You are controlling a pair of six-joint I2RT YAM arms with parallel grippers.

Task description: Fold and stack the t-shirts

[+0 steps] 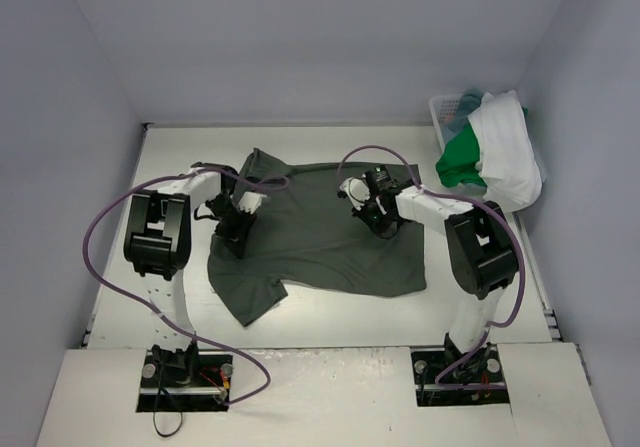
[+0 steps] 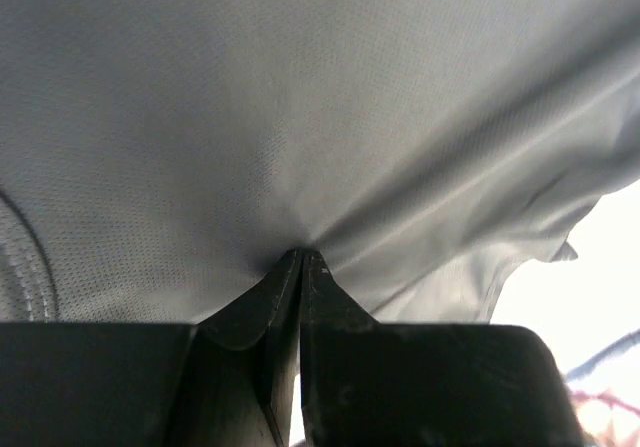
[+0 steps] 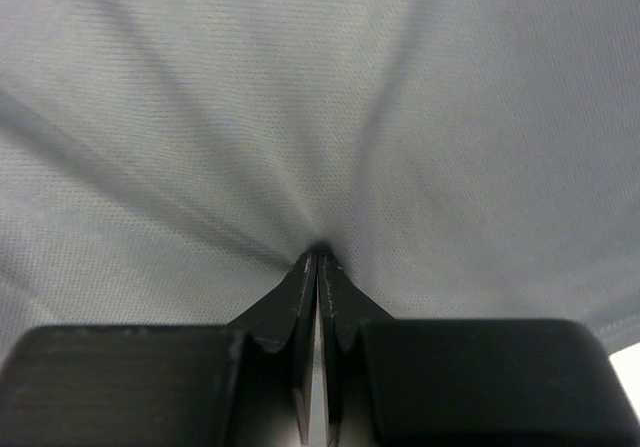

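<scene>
The right gripper [image 3: 318, 255], at bottom centre of the frame, pinches grey mesh-weave cloth [image 3: 300, 97]; creases radiate upward from its tips.

- The white table [image 1: 350, 317] ran from the near edge to the far wall.
- A dark grey-green t-shirt [image 1: 320, 232] lay spread across its middle, mostly flat, with one sleeve pointing near-left.
- A white basket [image 1: 443, 107] stood in the far right corner.
- The left arm base [image 1: 185, 372] and right arm base [image 1: 465, 372] sat at the near edge.
</scene>
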